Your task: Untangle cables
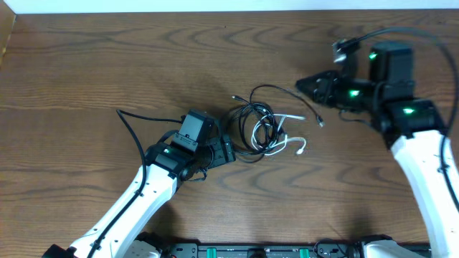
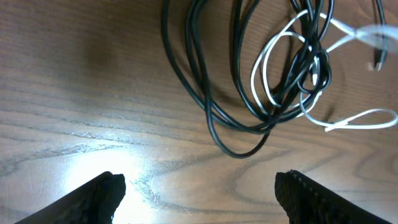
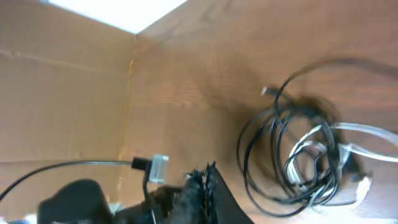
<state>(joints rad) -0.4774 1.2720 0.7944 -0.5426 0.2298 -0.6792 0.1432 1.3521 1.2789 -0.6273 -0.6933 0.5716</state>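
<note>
The cables [image 1: 252,123] lie in one tangled heap at mid-table: several thin black loops with a white cord [image 1: 292,144] threaded through them and trailing right. My left gripper [image 1: 217,153] is just left of the heap, open. In the left wrist view its fingers [image 2: 102,194] stand wide apart over bare wood, with the black loops [image 2: 210,118] and the white cord [image 2: 357,118] ahead of them. My right gripper [image 1: 303,83] hangs up and right of the heap, shut with nothing in it. In the right wrist view it [image 3: 205,177] points toward the coils [image 3: 249,163].
A cardboard wall [image 3: 62,106] stands along the table's left side, and its corner [image 1: 7,36] shows in the overhead view. A thick black wire with a silver plug [image 3: 158,168] belongs to the right arm. The table's far edge [image 1: 229,10] runs along the top.
</note>
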